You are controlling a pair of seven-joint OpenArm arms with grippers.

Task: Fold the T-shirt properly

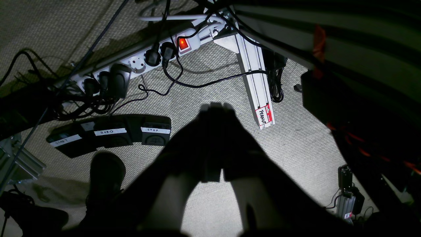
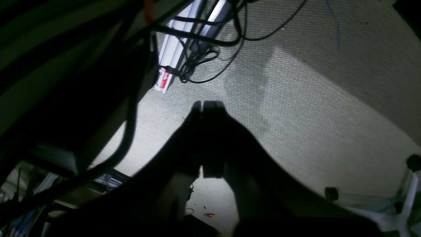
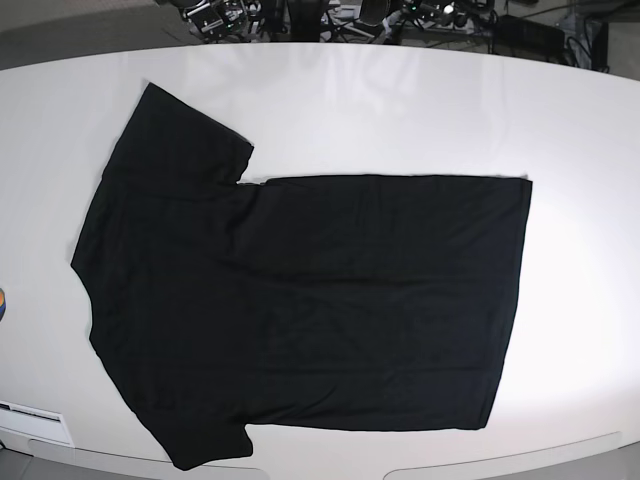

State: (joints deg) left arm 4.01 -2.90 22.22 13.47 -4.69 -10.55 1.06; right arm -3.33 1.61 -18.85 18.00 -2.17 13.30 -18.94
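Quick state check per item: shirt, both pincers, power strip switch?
T-shirt: spread flat on the white table, plain black side up, unfolded, both sleeves out.
Left pincer: shut, empty, pointing down at the carpet, off the table.
Right pincer: shut, empty, also over the carpet.
Power strip: red switch lit, several plugs in.
Foot pedals: labelled START, ZERO, STOP; nothing on them.

table [image 3: 580,120]: open white margins | T-shirt [image 3: 300,300]: flat, covers centre
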